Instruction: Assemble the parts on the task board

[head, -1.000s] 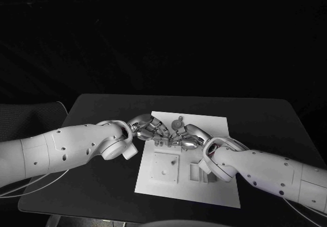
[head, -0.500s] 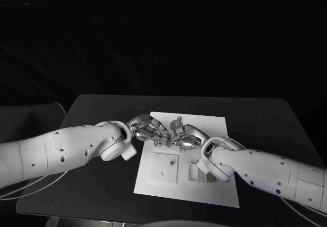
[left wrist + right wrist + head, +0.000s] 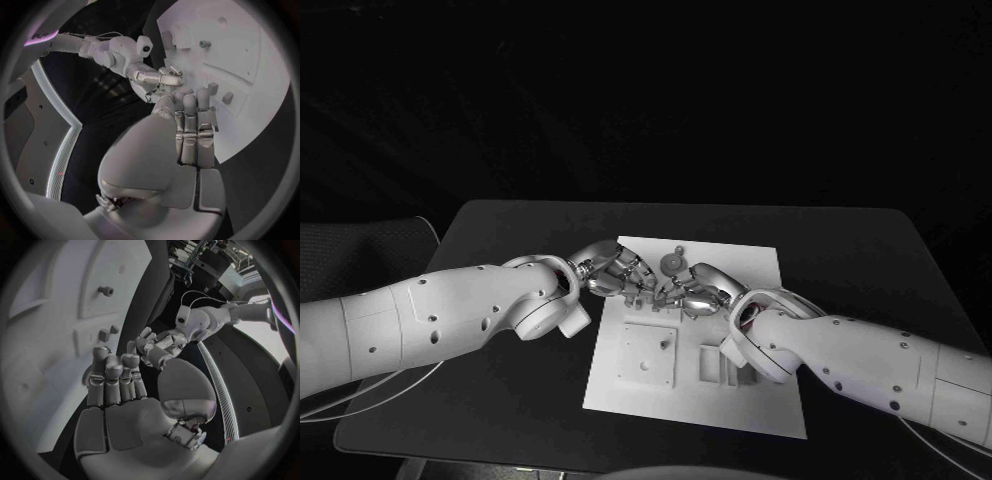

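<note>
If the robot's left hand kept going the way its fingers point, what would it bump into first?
Probably the right hand. In the head view the left hand points across the task board toward it, fingertips nearly meeting. Small upright parts stand close by too; depth is unclear.

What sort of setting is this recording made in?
Most likely a robotics lab test bench: a black table in a dark room carries only a white task board, over which the left hand and right hand meet.

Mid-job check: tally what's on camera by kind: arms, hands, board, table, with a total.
White robot arms: 2 (left arm, right arm)
Silver many-fingered hands: 2 (left hand, right hand)
White task board: 1
Black table: 1
Total: 6
Small parts: partly hidden by the hands, not counted.
</note>
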Controlling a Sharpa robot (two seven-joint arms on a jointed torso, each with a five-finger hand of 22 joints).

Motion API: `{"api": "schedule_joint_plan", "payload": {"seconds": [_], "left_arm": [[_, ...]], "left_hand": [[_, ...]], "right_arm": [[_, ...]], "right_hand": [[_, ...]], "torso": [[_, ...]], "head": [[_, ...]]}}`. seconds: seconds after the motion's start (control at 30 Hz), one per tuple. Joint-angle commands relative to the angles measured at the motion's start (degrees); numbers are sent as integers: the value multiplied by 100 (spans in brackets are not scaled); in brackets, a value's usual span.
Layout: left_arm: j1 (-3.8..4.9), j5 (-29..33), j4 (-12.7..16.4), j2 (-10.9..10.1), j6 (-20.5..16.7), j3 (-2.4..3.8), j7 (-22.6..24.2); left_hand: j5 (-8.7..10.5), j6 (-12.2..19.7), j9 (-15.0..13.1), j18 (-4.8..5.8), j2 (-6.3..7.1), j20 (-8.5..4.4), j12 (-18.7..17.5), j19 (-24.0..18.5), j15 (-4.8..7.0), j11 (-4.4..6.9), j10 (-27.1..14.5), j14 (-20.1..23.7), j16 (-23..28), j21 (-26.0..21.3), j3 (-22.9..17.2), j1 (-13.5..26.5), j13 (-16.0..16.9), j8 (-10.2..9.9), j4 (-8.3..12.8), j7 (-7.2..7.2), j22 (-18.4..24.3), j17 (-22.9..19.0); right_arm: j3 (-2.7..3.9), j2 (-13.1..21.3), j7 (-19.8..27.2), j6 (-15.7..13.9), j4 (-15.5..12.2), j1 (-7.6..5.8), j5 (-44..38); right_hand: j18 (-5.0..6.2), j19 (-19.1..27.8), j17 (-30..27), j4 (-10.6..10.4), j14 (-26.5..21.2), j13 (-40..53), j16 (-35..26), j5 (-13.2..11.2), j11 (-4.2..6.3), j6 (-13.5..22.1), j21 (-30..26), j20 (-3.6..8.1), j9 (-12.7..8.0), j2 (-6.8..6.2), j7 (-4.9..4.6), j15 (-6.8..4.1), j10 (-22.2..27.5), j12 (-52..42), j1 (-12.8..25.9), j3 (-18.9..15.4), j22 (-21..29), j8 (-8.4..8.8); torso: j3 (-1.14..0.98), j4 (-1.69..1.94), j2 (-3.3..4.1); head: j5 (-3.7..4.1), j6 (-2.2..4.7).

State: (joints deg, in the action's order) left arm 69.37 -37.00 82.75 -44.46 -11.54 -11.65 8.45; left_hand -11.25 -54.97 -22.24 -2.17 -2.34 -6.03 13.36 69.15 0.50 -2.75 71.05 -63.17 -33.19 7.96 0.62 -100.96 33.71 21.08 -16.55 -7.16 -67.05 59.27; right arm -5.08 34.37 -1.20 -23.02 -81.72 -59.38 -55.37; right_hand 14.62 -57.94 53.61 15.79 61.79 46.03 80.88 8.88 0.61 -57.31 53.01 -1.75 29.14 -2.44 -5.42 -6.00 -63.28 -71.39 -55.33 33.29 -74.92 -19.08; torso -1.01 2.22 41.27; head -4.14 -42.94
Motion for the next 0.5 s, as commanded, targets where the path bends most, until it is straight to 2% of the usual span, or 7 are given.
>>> {"api": "schedule_joint_plan", "payload": {"seconds": [0.03, 0.2, 0.3, 0.5], "left_arm": [[7, -814, -38, 10, -544, 5, -80], [8, -1499, -113, 28, -881, 6, -92], [8, -1586, -122, 61, -1034, 7, -87], [9, -1642, -119, 101, -1090, 7, -119]], "left_hand": [[-88, -130, -564, -135, -34, -26, 39, 19, 19, 53, 7, -30, -26, 10, -14, 21, 38, 76, -1, 70, -24, 23], [-238, -155, -597, -134, 2, -36, 63, 28, 31, 66, 17, -43, -48, 25, 0, 18, 84, 68, -2, 76, -70, 57], [-396, -185, -626, -133, 49, -49, 84, 46, 45, 79, 32, -63, -74, 46, 16, 47, 126, 54, -7, 85, -124, 95], [-452, -233, -657, -135, 90, -90, 178, 103, 86, 127, 98, -88, -213, 141, 64, 92, 268, 10, -5, 101, -285, 277]], "right_arm": [[12, 79, -168, 151, -39, -6, 28], [77, 169, -274, 165, -85, -57, 171], [114, 182, -321, 149, -90, -81, 239], [175, 176, -442, 169, -93, -87, 573]], "right_hand": [[38, 32, -5, -42, -11, -5, -26, 23, -9, 37, -19, -16, -6, -9, -44, -22, 57, 29, 84, 2, -6, 38], [38, 50, -9, -72, -31, -8, -39, 13, -24, 69, -32, -20, -9, -83, -59, -8, 79, 39, 140, -6, -2, 61], [38, 57, -10, -91, -37, -8, -42, 4, -29, 78, -37, -23, -9, -117, -64, -3, 87, 41, 173, -10, -1, 68], [38, 60, -11, -122, -42, -7, -43, 5, -33, 85, -41, -25, -8, -150, -68, 2, 91, 39, 222, -15, 0, 75]], "torso": [[1, -2, -1], [3, -9, -5], [3, -7, -4], [-4, 4, -2]], "head": [[-9, 4], [-6, -19], [2, -15], [2, -21]]}}
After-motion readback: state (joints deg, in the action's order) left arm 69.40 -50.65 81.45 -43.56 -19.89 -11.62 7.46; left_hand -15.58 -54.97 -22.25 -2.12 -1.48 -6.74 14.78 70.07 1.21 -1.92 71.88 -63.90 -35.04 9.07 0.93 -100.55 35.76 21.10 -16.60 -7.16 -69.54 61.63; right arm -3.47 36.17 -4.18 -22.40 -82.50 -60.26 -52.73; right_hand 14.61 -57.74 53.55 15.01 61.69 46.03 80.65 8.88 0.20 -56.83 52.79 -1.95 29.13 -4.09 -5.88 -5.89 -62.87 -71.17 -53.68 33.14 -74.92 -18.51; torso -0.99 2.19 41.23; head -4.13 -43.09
